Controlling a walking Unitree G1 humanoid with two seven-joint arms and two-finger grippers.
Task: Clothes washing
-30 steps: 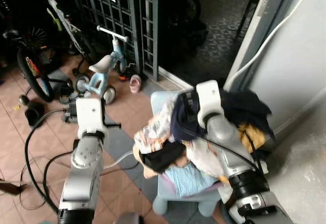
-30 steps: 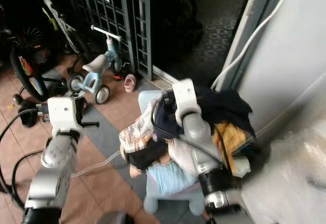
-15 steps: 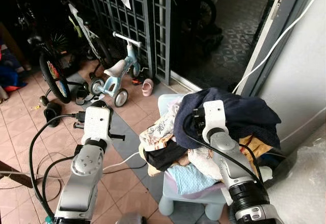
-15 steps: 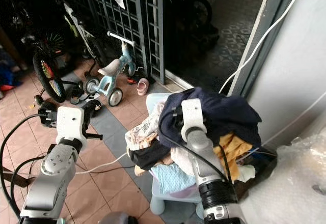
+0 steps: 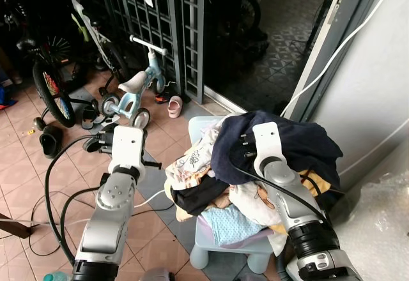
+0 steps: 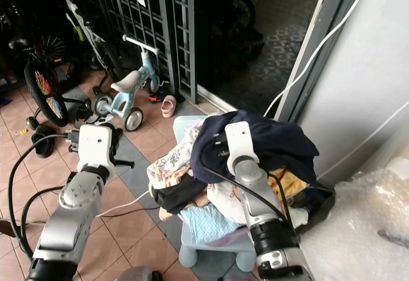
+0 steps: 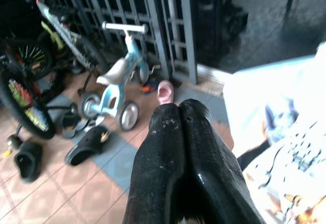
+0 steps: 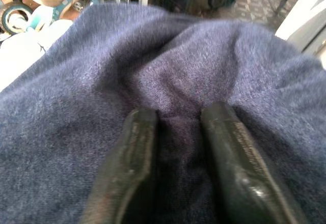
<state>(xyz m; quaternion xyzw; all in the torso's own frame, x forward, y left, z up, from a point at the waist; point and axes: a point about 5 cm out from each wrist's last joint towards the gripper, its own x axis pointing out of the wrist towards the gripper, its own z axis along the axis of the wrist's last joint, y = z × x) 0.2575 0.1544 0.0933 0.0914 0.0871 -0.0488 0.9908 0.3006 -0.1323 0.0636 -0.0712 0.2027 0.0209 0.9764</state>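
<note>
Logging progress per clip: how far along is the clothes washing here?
Early stage. Nothing looks washed: the clothes still sit heaped on the light blue stool. In hand: the right pincer has its fingers pressed into the navy garment atop the pile, a fold of cloth between them. The left pincer is shut and empty, held over the tiled floor. Left: lifting the garment away and all the washing.

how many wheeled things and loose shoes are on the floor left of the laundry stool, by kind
bicycles: at least 2
light blue balance bike: 1
pink shoe: 1
black clogs: 2
total: at least 6
</note>
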